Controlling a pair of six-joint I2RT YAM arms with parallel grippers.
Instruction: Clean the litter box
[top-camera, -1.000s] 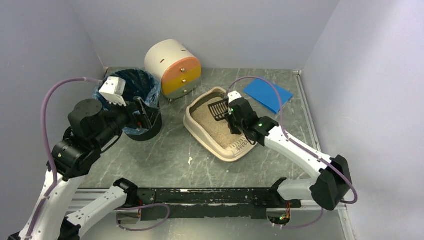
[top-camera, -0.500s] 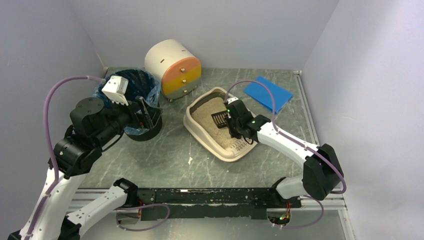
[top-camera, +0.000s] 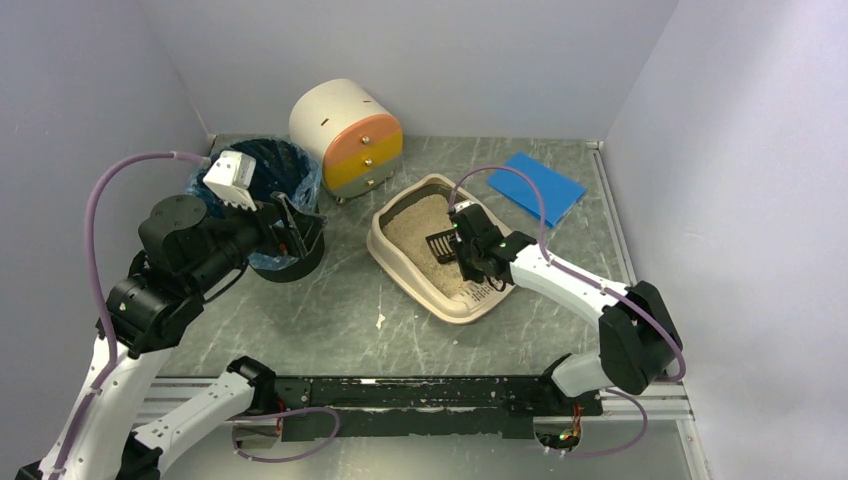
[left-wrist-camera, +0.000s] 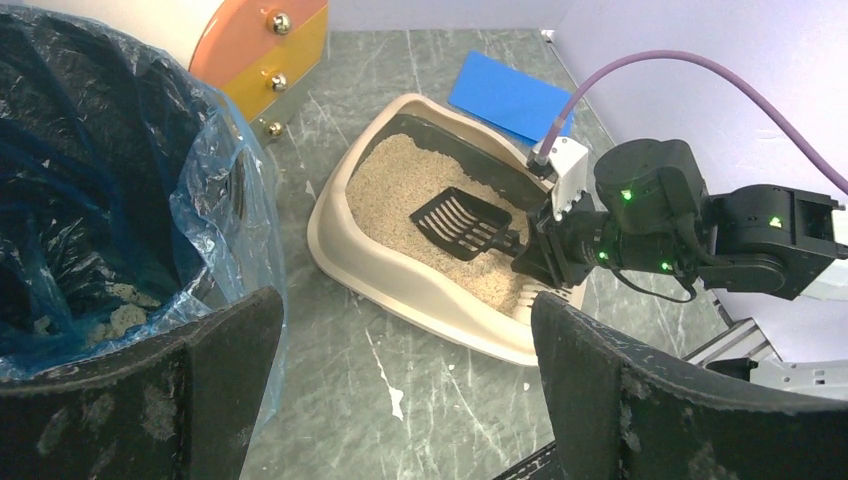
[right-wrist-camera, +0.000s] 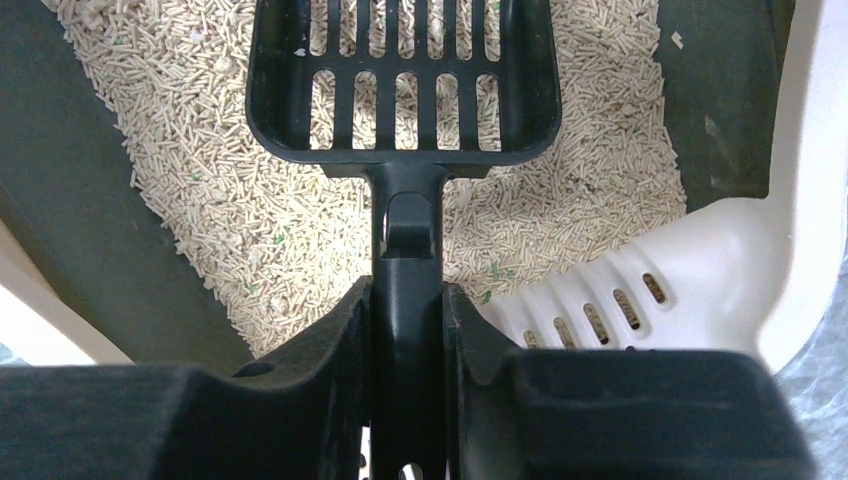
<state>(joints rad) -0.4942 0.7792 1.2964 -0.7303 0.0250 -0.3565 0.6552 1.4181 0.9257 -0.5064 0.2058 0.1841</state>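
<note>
Litter box (top-camera: 383, 250) sits mid-table, set diagonally, between black bin (top-camera: 268, 160) and blue sheet (top-camera: 535, 187); slotted ledge at near-right end. Tan pellet litter fills tray. Right gripper (right-wrist-camera: 405, 310) opening around handle of black slotted scoop (right-wrist-camera: 405, 190), fingers on both sides. Scoop blade lies over litter mid-tray, pointing to far end; contact with litter unclear. Left gripper (left-wrist-camera: 405, 310) spread wide, holding nothing, hovers at bin rim. White drawer unit (top-camera: 345, 125) stands behind bin.
</note>
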